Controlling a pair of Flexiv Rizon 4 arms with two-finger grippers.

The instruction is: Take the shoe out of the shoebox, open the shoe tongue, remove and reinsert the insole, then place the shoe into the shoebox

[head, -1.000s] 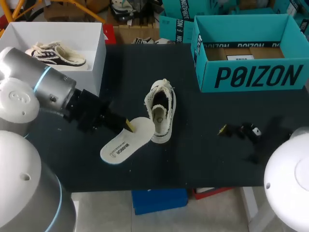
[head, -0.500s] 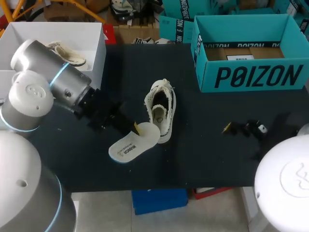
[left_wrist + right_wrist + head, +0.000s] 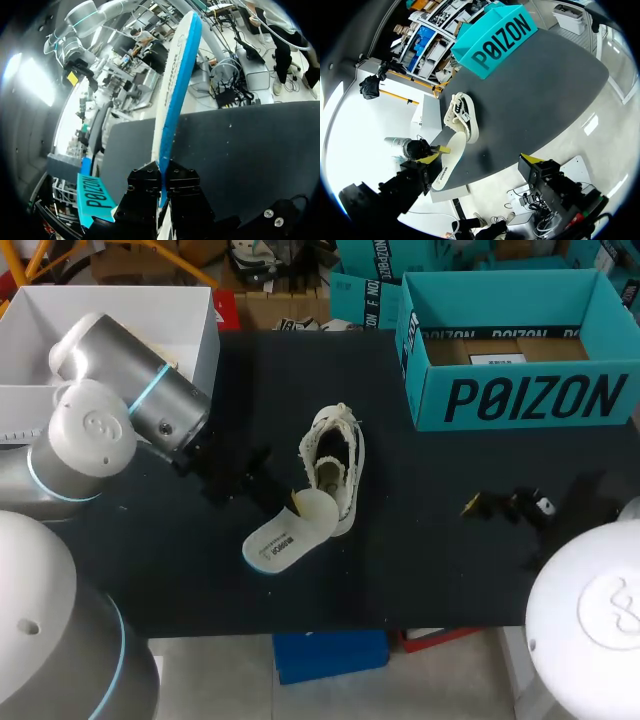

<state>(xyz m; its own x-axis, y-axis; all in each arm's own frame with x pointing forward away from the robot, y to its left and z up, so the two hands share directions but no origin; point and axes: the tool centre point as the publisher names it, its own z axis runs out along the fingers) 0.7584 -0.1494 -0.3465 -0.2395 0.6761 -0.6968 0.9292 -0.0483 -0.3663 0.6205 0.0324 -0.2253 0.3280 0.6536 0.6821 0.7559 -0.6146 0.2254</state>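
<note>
A cream low shoe (image 3: 335, 468) lies on the dark table (image 3: 420, 560), its opening facing up. My left gripper (image 3: 292, 502) is shut on a white insole (image 3: 288, 535) with a blue underside; the insole's raised end leans against the shoe's near side. In the left wrist view the insole (image 3: 175, 85) stands edge-on, clamped in the left gripper (image 3: 161, 186). The right gripper (image 3: 500, 506) hovers open and empty at the table's right front. From the right wrist the shoe (image 3: 462, 117) and insole (image 3: 447, 157) lie far ahead of the open right gripper (image 3: 480, 159). A teal shoebox (image 3: 515, 400) stands open at the back right.
A white box (image 3: 205, 345) sits at the back left, with a second shoe inside mostly hidden by my left arm. The teal shoebox (image 3: 497, 37) holds cardboard inserts. Bare table lies between the shoe and the right gripper.
My left arm has swung right and carried the insole toward the shoe; the insole's front end now rests against the shoe. The right gripper has barely shifted.
</note>
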